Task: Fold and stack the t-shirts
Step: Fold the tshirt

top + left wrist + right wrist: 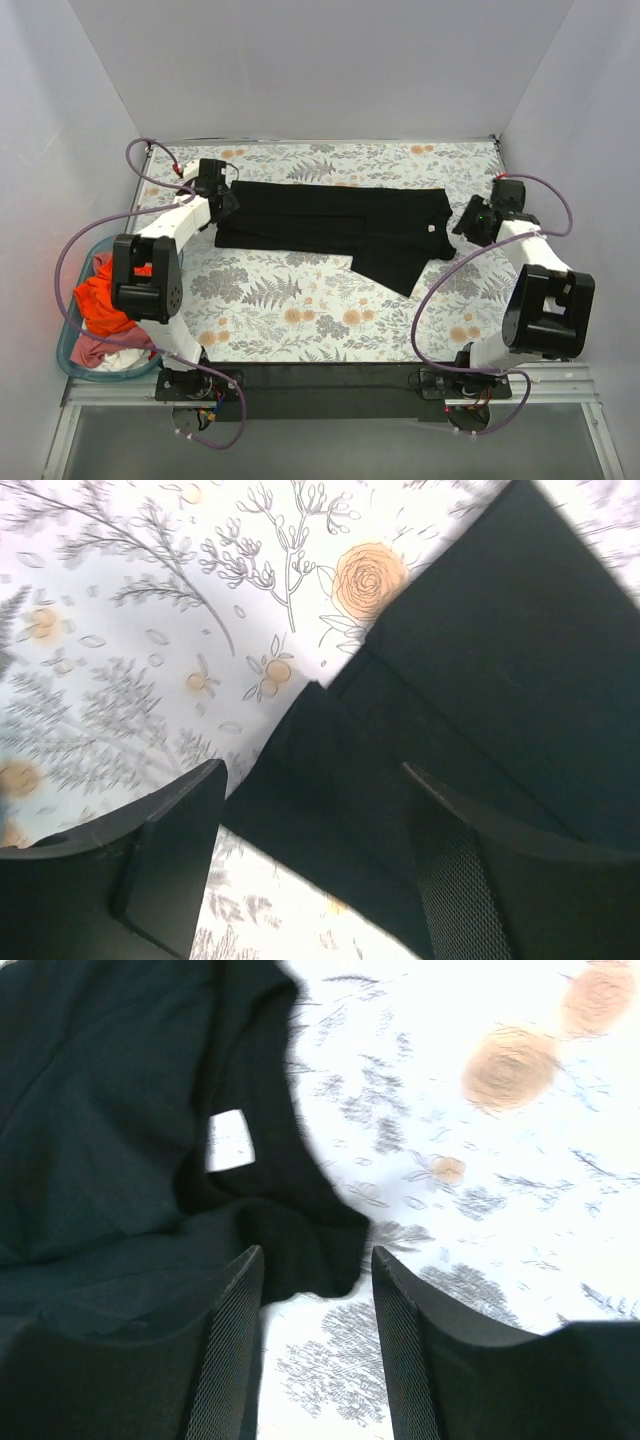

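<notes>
Top external shows the black t-shirt (pixel 330 225) folded into a long band across the far half of the counter (pixel 300 315). At its ends, the left claw (pixel 226 200) and the right claw (pixel 466 222) stand open, gripping nothing. The other t-shirts (pixel 100 300) sit in the basket (pixel 63 350) at the counter's left edge.

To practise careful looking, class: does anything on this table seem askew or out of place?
Yes. The black t-shirt lies folded in a long strip on the floral table, but one flap pokes out diagonally from its near edge, toward the right end, spoiling the neat rectangle.
</notes>
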Robot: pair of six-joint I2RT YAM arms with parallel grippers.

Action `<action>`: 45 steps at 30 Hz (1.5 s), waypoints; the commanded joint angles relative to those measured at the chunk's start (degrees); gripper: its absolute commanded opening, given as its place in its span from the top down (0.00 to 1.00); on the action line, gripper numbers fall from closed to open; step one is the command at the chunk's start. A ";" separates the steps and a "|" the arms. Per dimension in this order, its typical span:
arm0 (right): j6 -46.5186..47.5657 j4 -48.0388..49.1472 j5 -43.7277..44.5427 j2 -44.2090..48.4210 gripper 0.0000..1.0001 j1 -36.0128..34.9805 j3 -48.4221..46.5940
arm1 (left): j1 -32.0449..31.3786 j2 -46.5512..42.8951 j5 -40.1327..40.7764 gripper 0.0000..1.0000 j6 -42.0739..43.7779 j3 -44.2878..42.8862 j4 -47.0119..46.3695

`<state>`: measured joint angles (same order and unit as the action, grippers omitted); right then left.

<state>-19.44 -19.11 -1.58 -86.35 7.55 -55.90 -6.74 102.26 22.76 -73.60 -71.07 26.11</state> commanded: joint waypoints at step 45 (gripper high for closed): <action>-14.84 37.92 -26.10 -5.05 0.52 14.77 28.13 | 2.08 -2.15 -6.68 0.51 -15.87 14.64 -2.73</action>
<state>-35.81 20.05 -29.19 -88.97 22.11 -29.12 -5.23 98.10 14.68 -88.53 -56.75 23.18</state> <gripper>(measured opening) 0.485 0.506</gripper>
